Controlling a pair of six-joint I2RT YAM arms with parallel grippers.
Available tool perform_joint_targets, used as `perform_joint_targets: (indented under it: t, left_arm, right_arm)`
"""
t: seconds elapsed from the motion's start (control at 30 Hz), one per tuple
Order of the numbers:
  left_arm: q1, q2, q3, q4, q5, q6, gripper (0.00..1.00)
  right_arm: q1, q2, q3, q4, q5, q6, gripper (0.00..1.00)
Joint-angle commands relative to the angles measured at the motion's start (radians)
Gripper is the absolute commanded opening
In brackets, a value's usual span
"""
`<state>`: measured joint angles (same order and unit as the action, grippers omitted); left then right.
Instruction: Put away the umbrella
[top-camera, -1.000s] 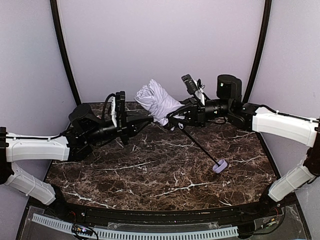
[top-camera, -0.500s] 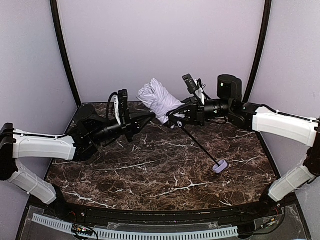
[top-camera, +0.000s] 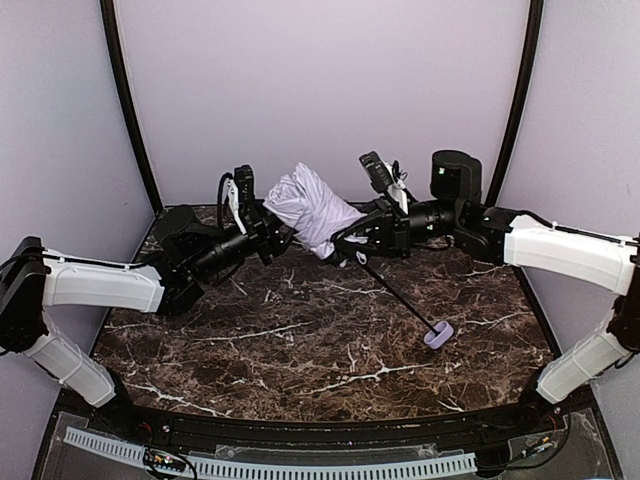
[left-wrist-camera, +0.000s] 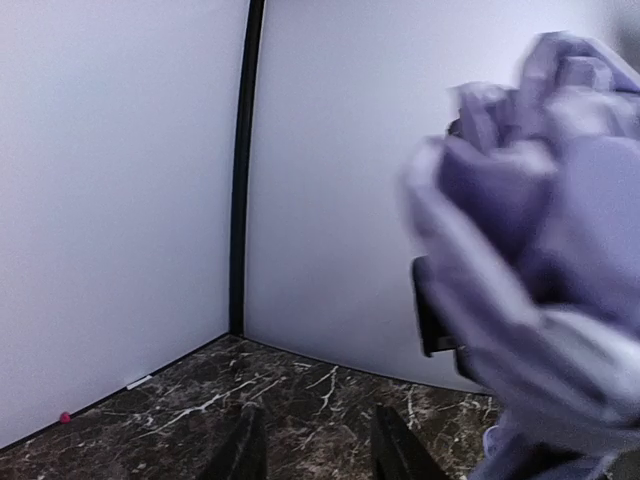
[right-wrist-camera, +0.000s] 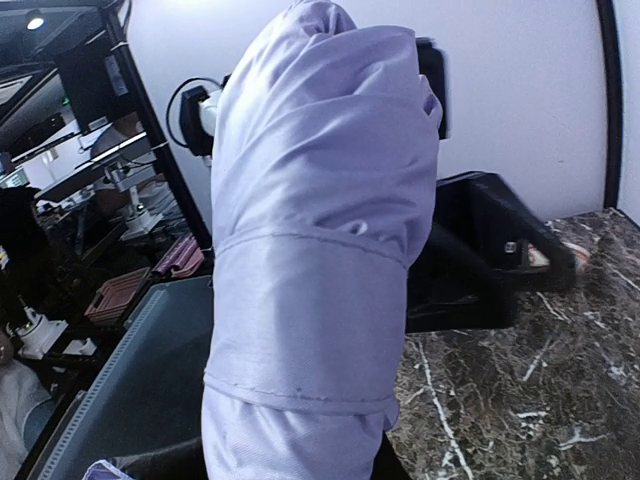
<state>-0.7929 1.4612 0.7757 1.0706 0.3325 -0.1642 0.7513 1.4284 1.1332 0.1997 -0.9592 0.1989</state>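
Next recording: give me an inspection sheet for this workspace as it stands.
Surface: dark marbled table.
Job's things: umbrella, canopy bunched and raised, handle hanging above the table.
Clutter: tiny red speck by the wall.
Grippers: right gripper shut on the umbrella below its canopy; left gripper open beside the canopy.
Cables: black cable looped at the left wrist.
Surroundings: pale walls, black posts.

Inventory count: umbrella (top-camera: 312, 205) ×1. Robot arms (top-camera: 100, 285) ×2, one hand on each: left hand (top-camera: 272, 236), right hand (top-camera: 348, 238); hands ×2. Marble bench (top-camera: 300, 345) ×1.
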Motion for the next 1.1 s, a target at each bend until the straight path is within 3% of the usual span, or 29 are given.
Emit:
perform_joint_targets:
  t: [0.0,0.13,0.27,0.4,0.43,0.47,0.5,0.57,0.63,0.73,0.87,1.07]
  left_arm:
    - [0.014,0.002,0.027,-0.004,-0.1,-0.005,0.39]
    - [0.014,-0.007,0.006,-0.024,-0.117,0.01,0.42]
    - [0.015,-0.057,-0.11,0.024,-0.156,0.079,0.48]
    - [0.017,-0.148,-0.219,0.068,-0.112,0.138,0.62]
    - [0.016,-0.165,-0.212,0.043,-0.082,0.127,0.74]
    - [0.015,-0.179,-0.188,-0.023,-0.056,0.1,0.93]
    - [0.013,-0.182,-0.15,-0.088,-0.043,0.063,0.98]
    - [0.001,-0.171,-0.069,-0.155,-0.038,-0.017,0.99]
    - [-0.02,-0.159,-0.038,-0.116,-0.049,-0.078,0.99]
    - [-0.048,-0.137,-0.008,-0.025,-0.083,-0.143,0.99]
    - [-0.056,-0.067,0.087,-0.084,-0.145,-0.207,0.99]
    - [-0.066,0.0,0.082,-0.042,-0.269,-0.253,0.99]
  right_arm:
    - [0.031,-0.04,0.026,0.06,-0.113,0.003,0.0]
    - [0.032,-0.05,0.026,0.062,-0.093,0.004,0.0]
    - [0.026,-0.072,-0.009,0.081,-0.02,0.002,0.0]
    - [0.026,-0.13,-0.069,0.1,0.313,-0.063,0.0]
    - [0.028,-0.141,-0.085,0.101,0.423,-0.084,0.0]
    - [0.035,-0.15,-0.105,0.134,0.507,-0.111,0.0]
    - [0.043,-0.159,-0.134,0.162,0.57,-0.124,0.0]
    - [0.062,-0.166,-0.201,0.317,0.653,-0.147,0.0]
    - [0.083,-0.152,-0.236,0.398,0.733,-0.169,0.0]
    - [0.112,-0.112,-0.234,0.441,0.834,-0.205,0.0]
    - [0.145,-0.07,-0.249,0.532,0.855,-0.237,0.0]
    - [0.192,-0.013,-0.22,0.533,0.903,-0.276,0.0]
